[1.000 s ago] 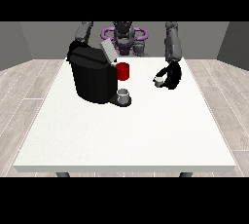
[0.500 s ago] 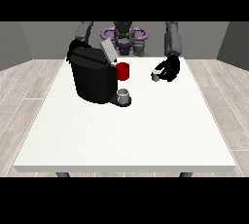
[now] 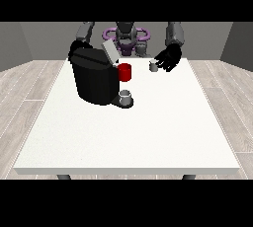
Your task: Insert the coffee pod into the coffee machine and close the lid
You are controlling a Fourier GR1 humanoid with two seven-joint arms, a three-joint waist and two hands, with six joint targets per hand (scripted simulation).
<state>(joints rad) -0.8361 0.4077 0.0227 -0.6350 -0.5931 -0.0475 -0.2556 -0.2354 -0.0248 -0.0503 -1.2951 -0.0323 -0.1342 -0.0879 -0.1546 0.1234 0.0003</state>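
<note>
Since half a second ago the hand at the view's right has risen and drawn back toward the robot, carrying the small grey coffee pod with it. Its fingers curl round the pod, which now hangs above the far edge of the white table, to the right of the coffee machine and apart from it. The machine's lid stands tilted open. The red pod holder juts from the machine's side, and a grey cup stands on its drip tray. The hand at the view's left shows behind the machine; how its fingers lie I cannot tell.
</note>
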